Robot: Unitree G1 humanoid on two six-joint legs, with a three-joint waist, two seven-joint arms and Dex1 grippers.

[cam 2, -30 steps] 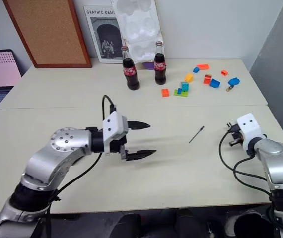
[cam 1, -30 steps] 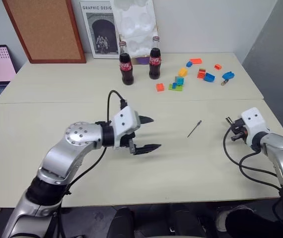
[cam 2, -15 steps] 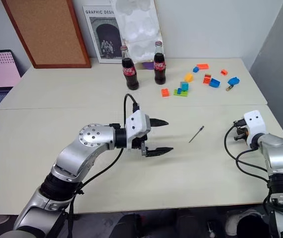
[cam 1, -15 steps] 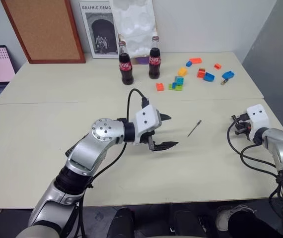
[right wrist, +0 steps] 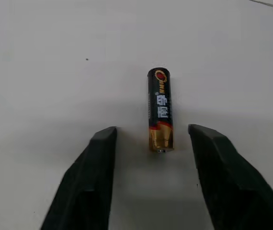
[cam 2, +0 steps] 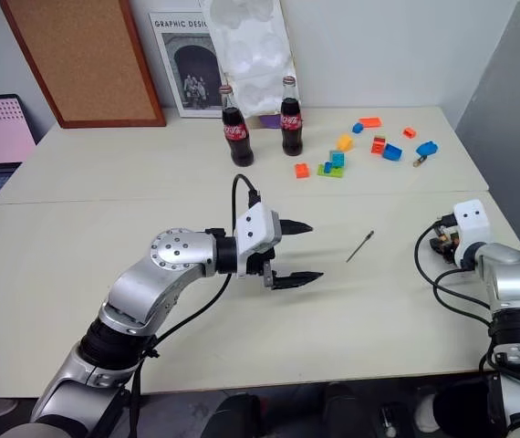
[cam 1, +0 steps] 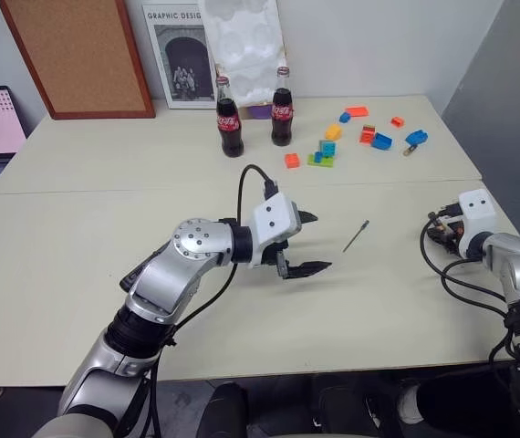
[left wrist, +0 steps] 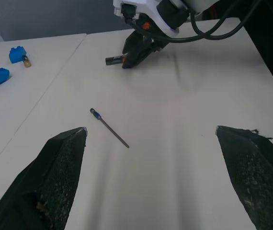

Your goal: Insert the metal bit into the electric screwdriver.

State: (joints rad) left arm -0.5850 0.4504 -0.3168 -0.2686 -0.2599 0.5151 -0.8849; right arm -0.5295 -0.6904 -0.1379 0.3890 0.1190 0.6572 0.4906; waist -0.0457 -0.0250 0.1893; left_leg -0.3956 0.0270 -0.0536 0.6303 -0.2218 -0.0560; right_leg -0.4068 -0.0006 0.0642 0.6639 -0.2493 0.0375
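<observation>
The long, thin, dark-grey metal bit point(cam 1: 357, 235) lies flat on the cream table point(cam 1: 78, 274), ahead of the left gripper point(cam 1: 307, 243) and a little to its right as the robot faces. The gripper points that way, nearly level over the table, its two black fingers spread wide with nothing between them. The rod's long axis runs on a diagonal, near end toward the robot's left, far end angling away to its right; seen from the left wrist, one tip carries a small blue collar. The left gripper is clearly the nearer of the two, so I judge it the one to close on the bit, and its fingers would need to straddle that slant.

The right gripper point(right wrist: 151, 179) sits near the table's right edge, well apart from the bit, fingers parted around a short black-and-gold battery point(right wrist: 159, 109) lying free between them. I cannot spot the electric screwdriver anywhere.

Farther back stand two dark cola bottles point(cam 1: 228, 117), a scatter of coloured toy bricks point(cam 1: 327, 151), a cork board point(cam 1: 68, 55) and a poster point(cam 1: 180, 55) against the wall.
</observation>
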